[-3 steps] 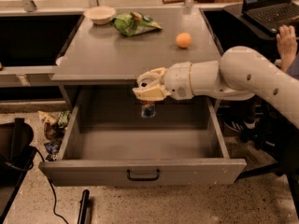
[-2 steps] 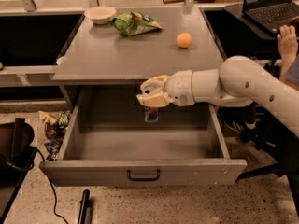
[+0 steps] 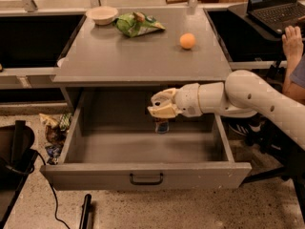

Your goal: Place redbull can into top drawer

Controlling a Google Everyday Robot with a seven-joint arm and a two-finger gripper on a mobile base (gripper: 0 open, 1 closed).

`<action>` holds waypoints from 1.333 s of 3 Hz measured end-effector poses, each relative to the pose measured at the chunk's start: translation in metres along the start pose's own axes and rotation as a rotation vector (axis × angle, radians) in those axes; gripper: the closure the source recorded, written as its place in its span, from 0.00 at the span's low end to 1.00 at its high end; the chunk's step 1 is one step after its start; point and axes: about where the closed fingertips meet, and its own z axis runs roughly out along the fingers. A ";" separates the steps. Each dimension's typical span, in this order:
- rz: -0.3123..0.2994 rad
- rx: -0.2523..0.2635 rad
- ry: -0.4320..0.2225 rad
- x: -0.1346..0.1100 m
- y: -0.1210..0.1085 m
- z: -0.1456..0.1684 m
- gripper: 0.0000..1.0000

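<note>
Over the last second the gripper (image 3: 160, 109) has sunk lower and eased a little to its right, carrying the redbull can (image 3: 162, 126) from just under the worktop (image 3: 138, 56) edge down into the open top drawer (image 3: 205, 173). The gripper is clamped on the can's upper end, and the can hangs upright directly beneath it, inside the drawer cavity toward the back wall. Whether the can's base already touches the drawer floor cannot be told; it looks very close to it.

By my reading, the carry is nearly over and the placing step is in hand: what is left is to settle the can on the floor, let go, and lift clear. The slim can could tip if released before its base is down.

The drawer's front panel with its dark pull handle (image 3: 146, 179) lies below and in front of the gripper. Above and behind the gripper, on the worktop, sit the orange ball (image 3: 188, 41) off to one side and the green snack bag (image 3: 136, 24) and a pale bowl (image 3: 102, 15) farther back; none of them is near the gripper.

As for writing, the can shows blue and silver with a touch of red, but no lettering can be read. The snack bag's print and the laptop (image 3: 279, 6) screen far beyond the gripper are also illegible
</note>
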 end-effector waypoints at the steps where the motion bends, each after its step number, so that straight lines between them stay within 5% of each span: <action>1: 0.036 0.009 0.004 0.030 -0.004 0.007 1.00; 3: 0.088 0.008 0.020 0.071 -0.001 0.023 1.00; 4: 0.095 0.010 0.022 0.074 0.000 0.024 0.81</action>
